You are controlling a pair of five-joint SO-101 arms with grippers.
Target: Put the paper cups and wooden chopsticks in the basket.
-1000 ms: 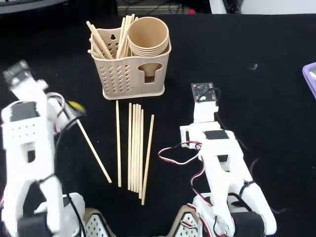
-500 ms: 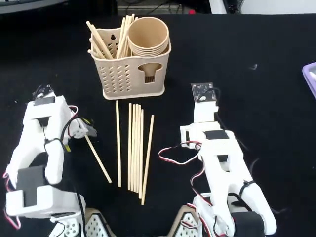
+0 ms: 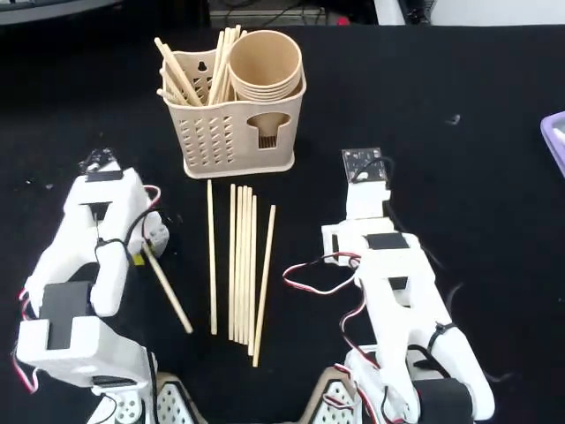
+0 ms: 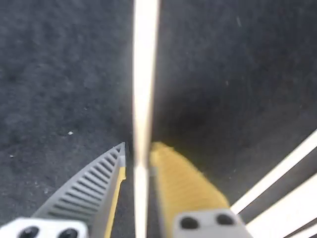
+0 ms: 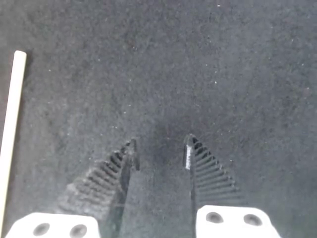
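Left gripper (image 4: 137,148) lowered, chopstick (image 4: 144,74) seemingly between jaws

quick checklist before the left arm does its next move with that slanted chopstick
1. Slanted chopstick sits inside the left end effector: ok.
2. Grip firm enough to lift it: cannot tell.
3. Basket upright, chopstick side open at the top: ok.
4. Paper cups stacked in the basket: ok.
5. Right end effector open, holding nothing: ok.
6. All chopsticks in the basket: not ok, a row of chopsticks lies outside it.
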